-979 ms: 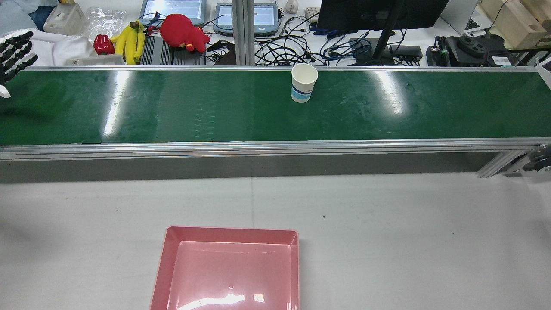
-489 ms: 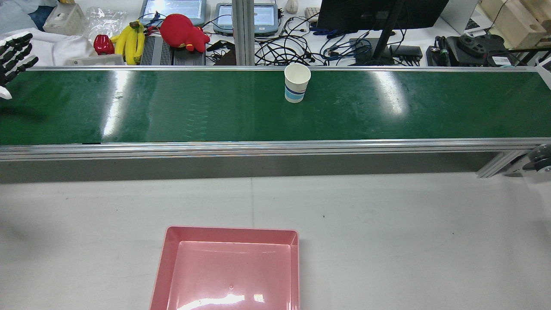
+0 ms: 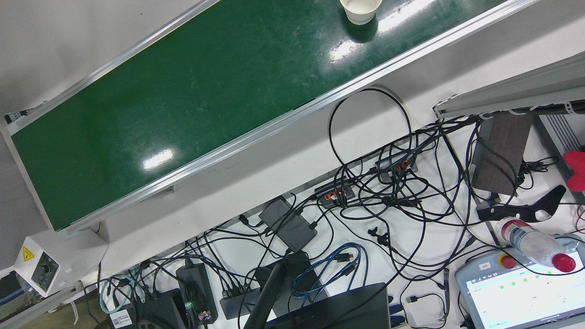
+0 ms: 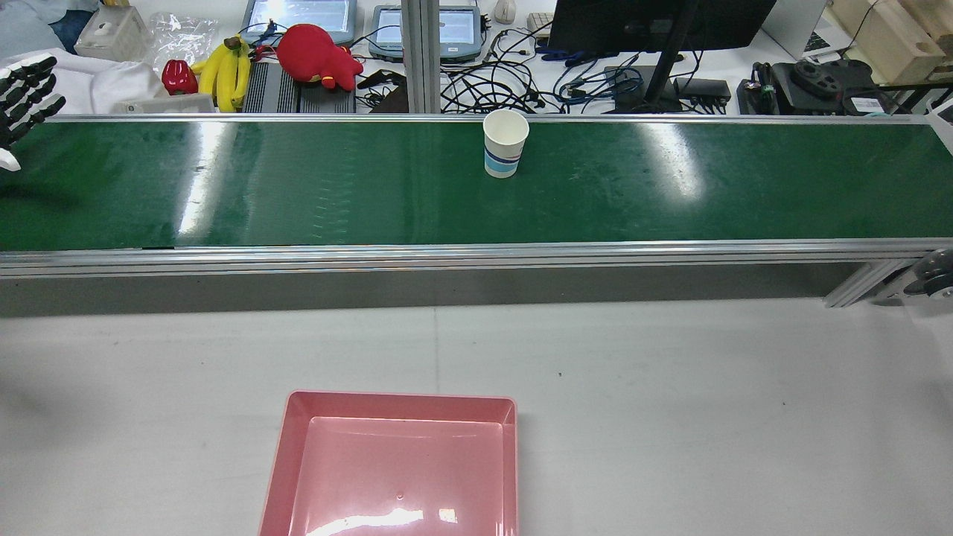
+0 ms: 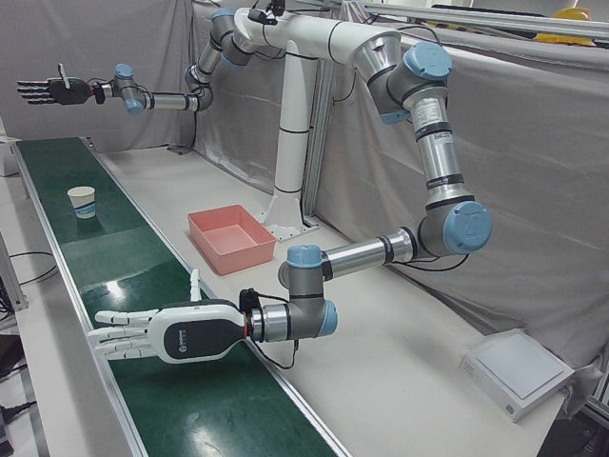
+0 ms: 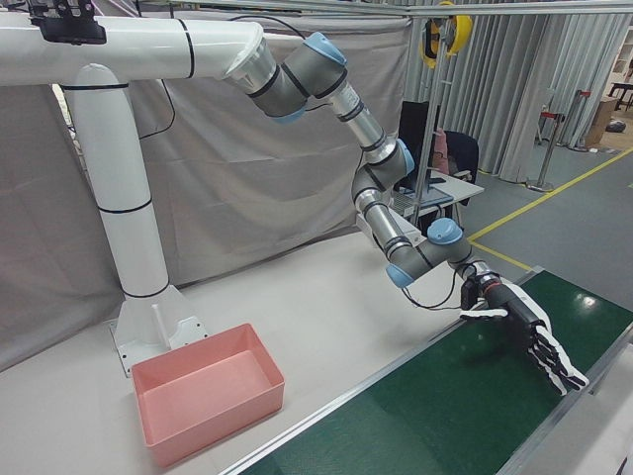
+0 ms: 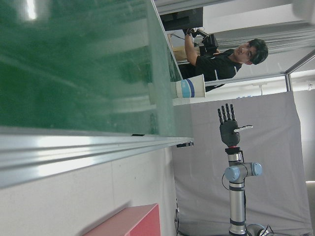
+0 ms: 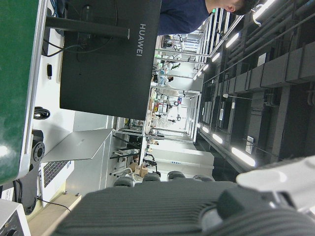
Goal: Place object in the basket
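paper cup (image 4: 505,144) standing upright on far side of green belt (image 4: 372,186), mid-length. judged light, thin-walled, crushable; best gripped gently around mid-wall. left hand (image 4: 22,97) and right hand (image 5: 157,333) being held flat, fingers spread, empty. pink basket (image 4: 394,461) waiting on near desk.

The rear view looks down over the green belt (image 4: 372,186), which the steep front view apparently shares.
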